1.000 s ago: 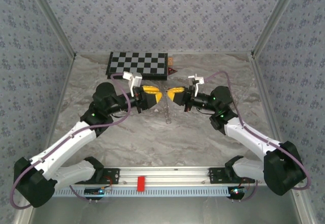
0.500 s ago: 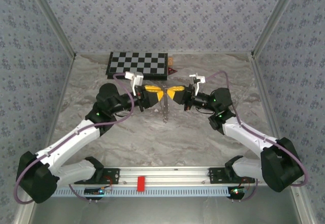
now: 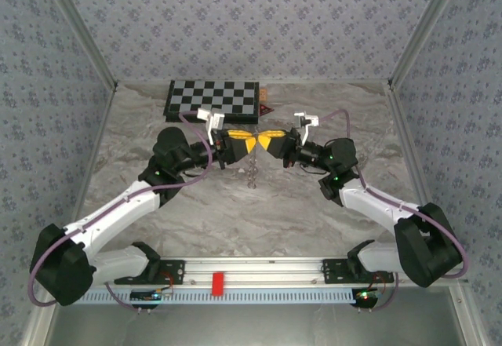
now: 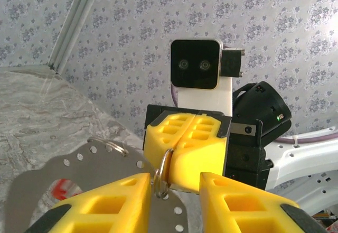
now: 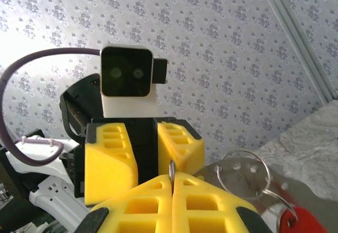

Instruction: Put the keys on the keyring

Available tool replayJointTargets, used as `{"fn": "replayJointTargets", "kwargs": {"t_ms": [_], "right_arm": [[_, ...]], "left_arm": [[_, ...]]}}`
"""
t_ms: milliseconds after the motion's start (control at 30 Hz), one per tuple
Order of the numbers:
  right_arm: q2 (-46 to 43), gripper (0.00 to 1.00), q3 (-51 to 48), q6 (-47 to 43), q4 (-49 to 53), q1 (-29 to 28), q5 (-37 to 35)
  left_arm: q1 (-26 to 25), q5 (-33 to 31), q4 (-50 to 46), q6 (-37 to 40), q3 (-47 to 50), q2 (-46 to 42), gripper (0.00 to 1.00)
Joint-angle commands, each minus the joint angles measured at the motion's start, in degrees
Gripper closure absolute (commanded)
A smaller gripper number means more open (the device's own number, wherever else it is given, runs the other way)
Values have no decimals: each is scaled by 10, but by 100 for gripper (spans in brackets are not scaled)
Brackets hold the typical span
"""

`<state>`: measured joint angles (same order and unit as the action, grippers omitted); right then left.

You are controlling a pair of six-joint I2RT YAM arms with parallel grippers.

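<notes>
In midair, right hand (image 3: pixel 266 139) pinching keyring (image 4: pixel 160 169), perforated plate (image 4: pixel 95 175) dangling, checkerboard (image 3: pixel 213 99) behind

We saw the left gripper (image 4: pixel 174 185) and the right gripper (image 4: pixel 182 143) fingered in smooth, matt yellow plastic. The keyring (image 4: pixel 162 170) was thin, bright metal wire. A perforated plate (image 4: pixel 53 169) looked like dull grey sheet metal, a key (image 5: pixel 297 221) had a glossy red plastic head, and the table (image 4: pixel 37 111) looked like marbled, matt stone.

Yellow jaws, a red-headed key (image 5: pixel 294 223), a black-and-white chequered board (image 3: pixel 212 99), a grey marbled table (image 3: pixel 235 213), floral-patterned walls (image 3: pixel 251 24).
</notes>
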<state>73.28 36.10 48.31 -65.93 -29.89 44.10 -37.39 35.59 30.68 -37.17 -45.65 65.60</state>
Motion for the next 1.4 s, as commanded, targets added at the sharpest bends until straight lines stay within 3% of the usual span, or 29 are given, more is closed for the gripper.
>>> {"fn": "replayJointTargets", "kwargs": {"t_ms": [0, 800, 867, 933, 1067, 1100, 1200, 1367], "right_arm": [[1, 100, -1, 18, -51, -1, -11], [9, 100, -5, 23, -64, -9, -10], [10, 100, -8, 24, -66, -10, -13], [11, 100, -9, 26, -69, -9, -13], [9, 100, -11, 23, -66, -5, -14], [8, 98, -13, 20, -60, -4, -15], [-1, 77, -16, 3, -23, 4, -16], [-69, 73, -20, -112, 134, 10, -43]], "left_arm": [[-1, 16, 37, -4, -11, 4, 71], [-12, 22, 63, -4, -17, 21, 82], [-12, 22, 65, -4, -16, 21, 86], [-14, 21, 65, -4, -17, 19, 100], [-14, 19, 52, 0, -21, 14, 100], [-14, 18, 41, 4, -23, 13, 100], [-14, 14, -6, 24, -35, 6, 100], [-12, 7, -79, 56, -49, -10, 100]]}}
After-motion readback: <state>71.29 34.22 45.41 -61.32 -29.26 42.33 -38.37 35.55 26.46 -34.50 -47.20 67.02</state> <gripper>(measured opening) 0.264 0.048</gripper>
